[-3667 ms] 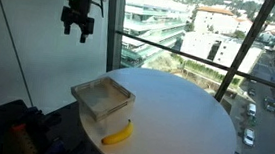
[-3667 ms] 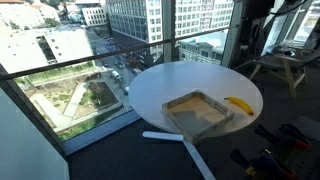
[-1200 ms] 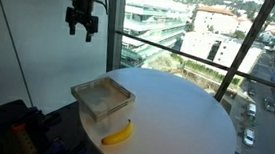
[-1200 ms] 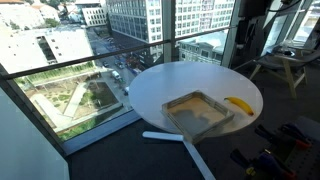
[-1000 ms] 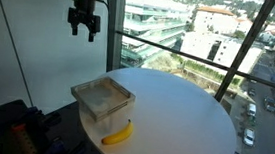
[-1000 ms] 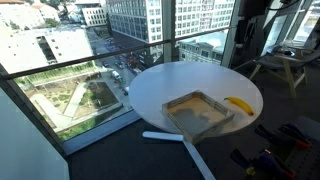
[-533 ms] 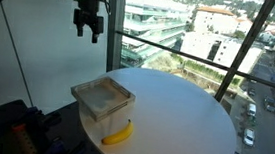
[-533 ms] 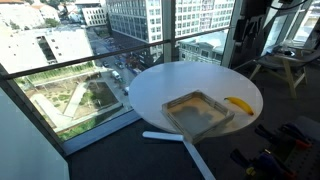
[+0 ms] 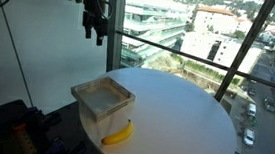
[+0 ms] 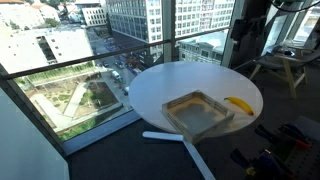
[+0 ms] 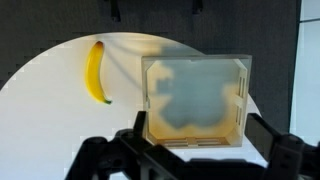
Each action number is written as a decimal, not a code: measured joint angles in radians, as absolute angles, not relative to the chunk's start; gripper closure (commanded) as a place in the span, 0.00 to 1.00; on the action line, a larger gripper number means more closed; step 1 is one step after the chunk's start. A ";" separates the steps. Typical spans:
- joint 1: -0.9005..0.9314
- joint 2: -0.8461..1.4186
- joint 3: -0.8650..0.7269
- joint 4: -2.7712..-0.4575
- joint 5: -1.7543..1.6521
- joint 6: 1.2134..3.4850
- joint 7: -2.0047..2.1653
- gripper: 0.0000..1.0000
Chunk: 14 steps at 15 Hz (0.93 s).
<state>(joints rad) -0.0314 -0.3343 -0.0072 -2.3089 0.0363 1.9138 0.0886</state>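
The claw point(image 9: 96, 35) hangs high in the air, well above the table point(image 9: 186, 116), with its jaws spread as wide as they go and nothing held or touched between them. In the wrist view an empty tan box point(image 11: 195, 98) sits almost straight below it, near the table's edge. A banana point(image 11: 95, 72) lies on the white top just beside the box, a little apart from it, as both exterior views also show.
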 measured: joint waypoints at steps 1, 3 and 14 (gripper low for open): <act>-0.037 -0.332 -0.008 -2.310 0.036 1.923 0.102 0.00; -0.050 -0.326 -0.009 -2.310 0.036 1.940 0.126 0.00; -0.089 -0.272 -0.030 -2.313 0.027 2.019 0.156 0.00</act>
